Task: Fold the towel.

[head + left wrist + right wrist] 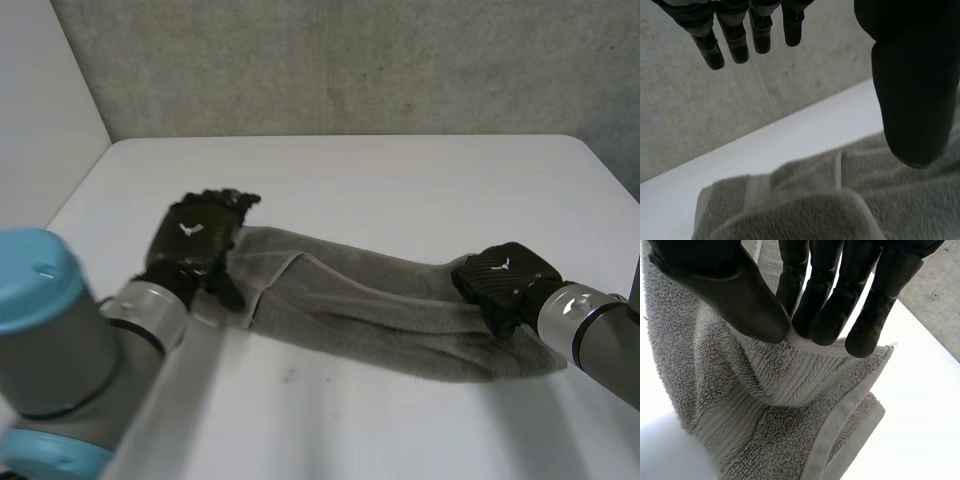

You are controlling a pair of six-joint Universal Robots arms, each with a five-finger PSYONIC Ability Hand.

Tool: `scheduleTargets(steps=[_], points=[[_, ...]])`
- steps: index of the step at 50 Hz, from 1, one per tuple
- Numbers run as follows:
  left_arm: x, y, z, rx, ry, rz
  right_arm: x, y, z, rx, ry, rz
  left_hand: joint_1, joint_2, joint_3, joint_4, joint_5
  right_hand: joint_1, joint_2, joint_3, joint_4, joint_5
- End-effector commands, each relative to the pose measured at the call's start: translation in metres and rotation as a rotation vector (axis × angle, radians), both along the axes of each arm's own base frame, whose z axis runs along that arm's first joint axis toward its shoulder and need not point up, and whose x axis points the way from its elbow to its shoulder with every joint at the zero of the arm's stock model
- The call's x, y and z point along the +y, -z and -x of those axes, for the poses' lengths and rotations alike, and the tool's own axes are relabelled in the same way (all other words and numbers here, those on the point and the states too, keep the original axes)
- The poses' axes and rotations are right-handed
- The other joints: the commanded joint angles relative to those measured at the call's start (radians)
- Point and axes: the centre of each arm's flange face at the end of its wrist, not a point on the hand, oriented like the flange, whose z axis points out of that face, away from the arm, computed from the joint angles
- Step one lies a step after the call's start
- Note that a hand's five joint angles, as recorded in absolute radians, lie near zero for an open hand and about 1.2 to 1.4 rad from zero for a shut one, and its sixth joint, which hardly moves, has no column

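Note:
A grey towel (pixel 370 310) lies folded in a long band across the white table (pixel 400 180). My left hand (pixel 195 240) hovers over the towel's left end with its fingers straight and spread; its own view shows the fingers (pixel 740 40) and thumb (pixel 915 100) apart above the folded towel (pixel 805 205), holding nothing. My right hand (pixel 505 280) sits at the towel's right end. There the thumb (pixel 740 295) and fingers (pixel 825 305) pinch a raised edge of the towel (pixel 770 400), which hangs down from the grip.
A grey wall (pixel 350 60) stands behind the table's far edge. Bare table lies beyond the towel and in front of it. My left arm (pixel 60 350) fills the near left corner.

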Motion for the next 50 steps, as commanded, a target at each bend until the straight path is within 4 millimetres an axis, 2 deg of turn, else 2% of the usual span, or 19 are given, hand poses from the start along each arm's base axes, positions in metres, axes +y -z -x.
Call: scheduleTargets(steps=[1,11,20,26,28,33,45,47,48,50], points=[[0.001,0.024,0.021,-0.071,-0.077,0.024,0.001,0.003,0.001,0.001,0.002,0.000,0.036,0.035,0.034,0.036,0.018,0.070,0.079,0.060,0.060,0.057],[-0.010,0.057,0.034,-0.093,-0.115,-0.016,0.002,0.010,0.000,0.004,0.001,-0.005,0.048,0.046,0.046,0.047,0.030,0.070,0.079,0.060,0.060,0.057],[-0.013,0.081,0.037,-0.086,-0.123,-0.077,0.002,0.014,0.001,0.008,0.000,-0.015,0.098,0.096,0.096,0.097,0.080,0.070,0.079,0.060,0.060,0.057],[-0.016,0.080,0.036,-0.087,-0.151,-0.062,0.002,0.016,0.001,0.009,0.000,-0.019,0.177,0.176,0.175,0.176,0.159,0.070,0.079,0.060,0.060,0.057],[-0.021,0.076,0.034,-0.079,-0.205,-0.030,0.002,0.016,0.001,0.009,0.000,-0.021,0.320,0.319,0.318,0.319,0.302,0.070,0.079,0.060,0.060,0.057],[-0.029,0.071,0.032,-0.078,-0.244,0.008,0.002,0.017,0.001,0.010,0.000,-0.022,0.509,0.507,0.507,0.508,0.491,0.070,0.079,0.060,0.060,0.057],[-0.039,0.067,0.020,-0.206,-0.257,0.052,0.002,0.017,0.001,0.014,-0.003,-0.018,0.585,0.584,0.583,0.585,0.567,0.070,0.079,0.060,0.060,0.057],[-0.039,0.068,0.019,-0.219,-0.255,0.054,0.001,0.019,0.000,0.014,-0.003,-0.019,0.758,0.756,0.755,0.757,0.739,0.070,0.079,0.060,0.060,0.057],[-0.039,0.068,0.019,-0.219,-0.255,0.054,0.001,0.019,0.000,0.014,-0.003,-0.019,0.759,0.757,0.756,0.758,0.741,0.070,0.079,0.060,0.060,0.057],[-0.040,0.069,0.018,-0.221,-0.244,0.050,0.000,0.020,0.000,0.015,-0.004,-0.017,1.048,1.046,1.046,1.047,1.030,0.070,0.079,0.060,0.060,0.057]])
